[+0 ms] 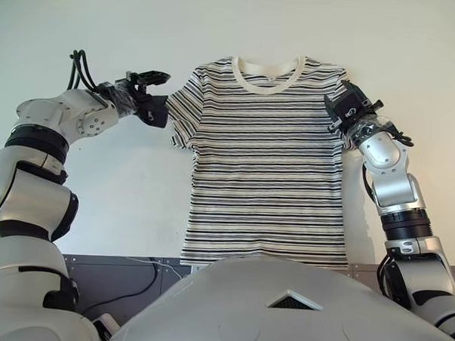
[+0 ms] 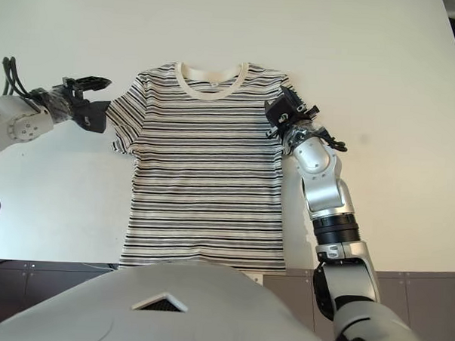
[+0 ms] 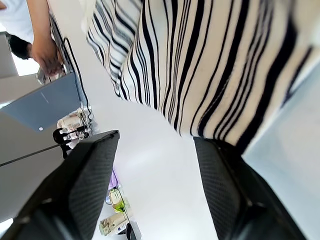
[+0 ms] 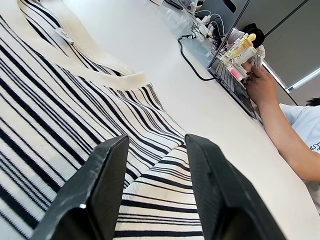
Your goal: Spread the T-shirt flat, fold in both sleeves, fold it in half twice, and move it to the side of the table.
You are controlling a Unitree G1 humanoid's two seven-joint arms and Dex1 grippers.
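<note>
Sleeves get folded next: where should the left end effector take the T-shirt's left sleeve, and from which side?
Probably pinch the left sleeve at its outer cuff, coming from its left over the table: it lies flat, pointing outward, and the open left end effector sits just beside it.

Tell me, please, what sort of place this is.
Probably an office or laboratory workspace. A large white table carries a black-and-cream striped cotton T-shirt, with a grey open laptop, a black cable and small plastic bottles nearby.
</note>
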